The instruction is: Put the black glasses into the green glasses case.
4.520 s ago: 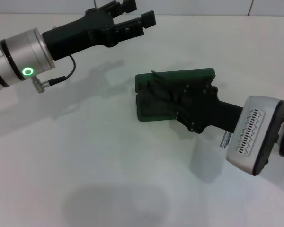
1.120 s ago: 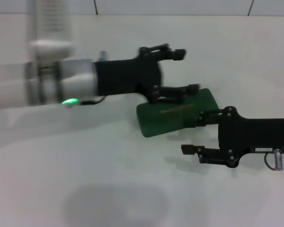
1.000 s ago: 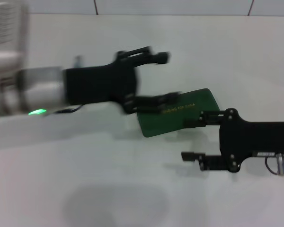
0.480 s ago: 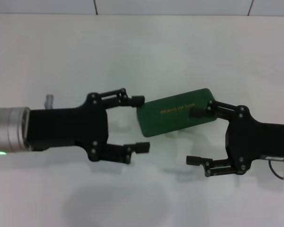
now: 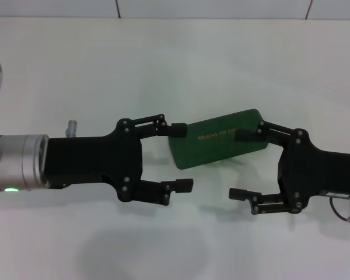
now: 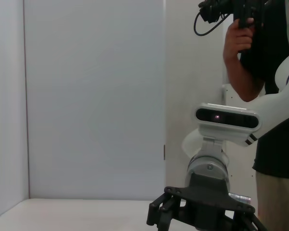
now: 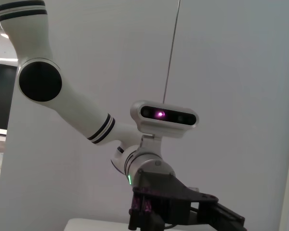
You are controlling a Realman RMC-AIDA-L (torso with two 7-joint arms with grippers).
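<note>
The green glasses case (image 5: 219,139) lies shut on the white table (image 5: 163,64), gold lettering on its lid. The black glasses are hidden from view. My left gripper (image 5: 181,156) is open and reaches in from the left; its upper finger (image 5: 176,128) is at the case's left end and its lower finger sits in front of the case. My right gripper (image 5: 240,164) is open and reaches in from the right; its upper finger (image 5: 246,134) lies over the case's right end. Neither gripper holds anything.
The left wrist view shows the right arm's gripper (image 6: 202,216) low down and a person (image 6: 260,72) standing behind it. The right wrist view shows the left arm (image 7: 154,192) against a white wall.
The case, open 4.5 s ago with the right gripper in it, is now shut. The left arm swung from the far side down to the case's left end. The right gripper drew back.
</note>
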